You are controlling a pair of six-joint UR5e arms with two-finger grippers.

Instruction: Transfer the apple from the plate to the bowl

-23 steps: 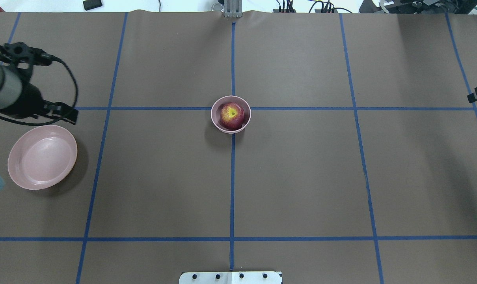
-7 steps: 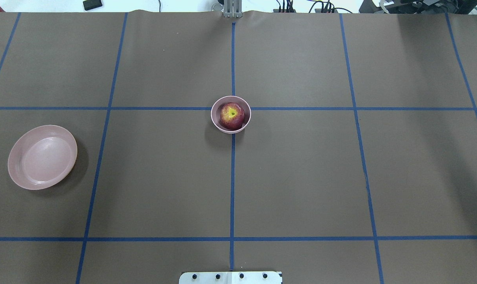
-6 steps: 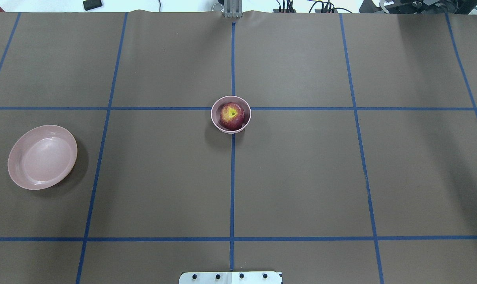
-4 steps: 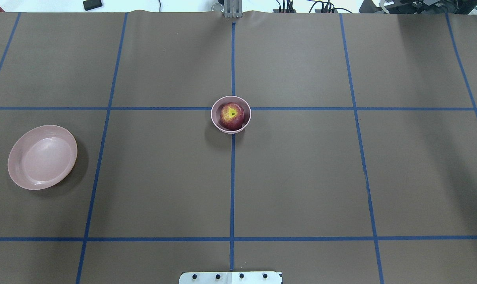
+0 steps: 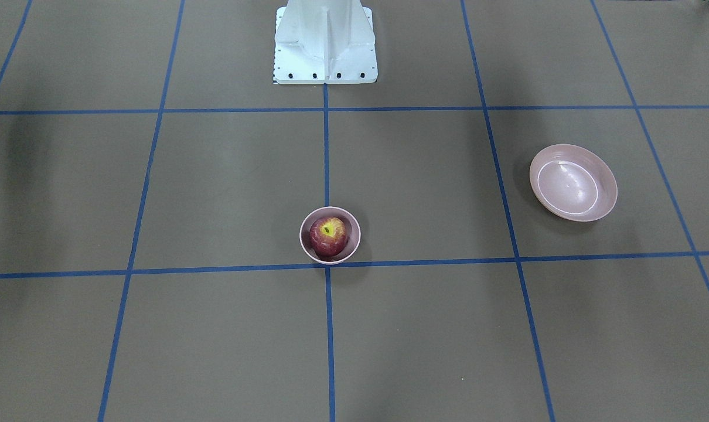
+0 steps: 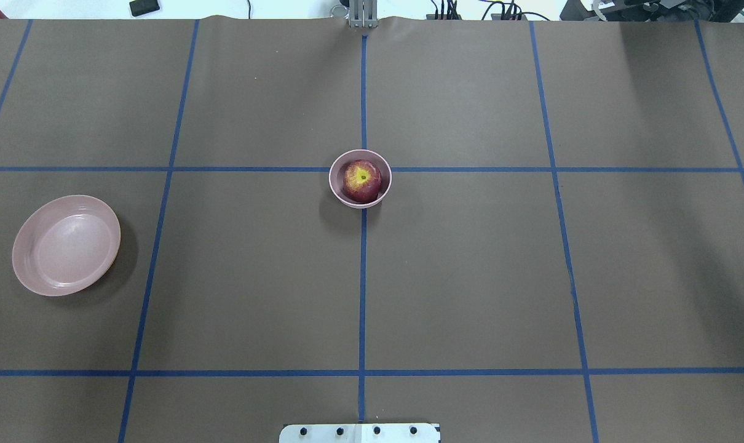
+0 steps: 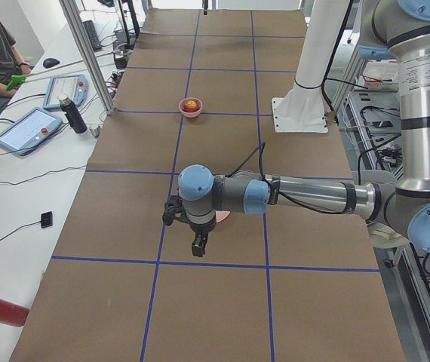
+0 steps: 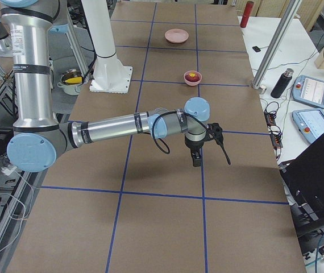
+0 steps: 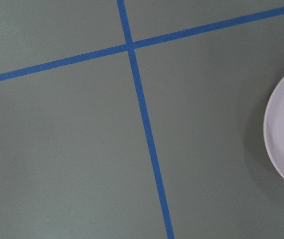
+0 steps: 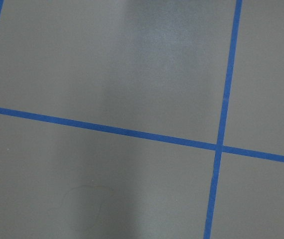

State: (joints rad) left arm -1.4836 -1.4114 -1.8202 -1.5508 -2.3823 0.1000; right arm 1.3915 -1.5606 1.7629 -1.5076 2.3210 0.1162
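Both arms are now sitting outside the overhead view. A few seconds back the left arm was filling that frame's upper left corner just above the plate [image 6: 24, 258], and a dark tip of the right one was poking in at the right edge. Nothing else is differing: the apple [image 6: 362, 180] is resting inside the bowl [image 6: 336, 184] at the centre of the frame, yellow stem patch facing up, and the plate is lying bare at the left edge. This is reading as a finished transfer, with the arms pulling back and no step left to do.

In the left-side view the left end effector [image 7: 198, 247] is hanging below the middle of the frame, pointing down at the surface [image 6: 470, 277]. It is partly covering the plate, and the bowl with the apple is sitting well apart in the upper middle. In the right-side view the right end effector [image 8: 196, 160] is hovering mid-frame, also well apart from the bowl above it. I cannot tell how wide either one is standing. The wrist views are showing no fingers, and neither is carrying anything visible.
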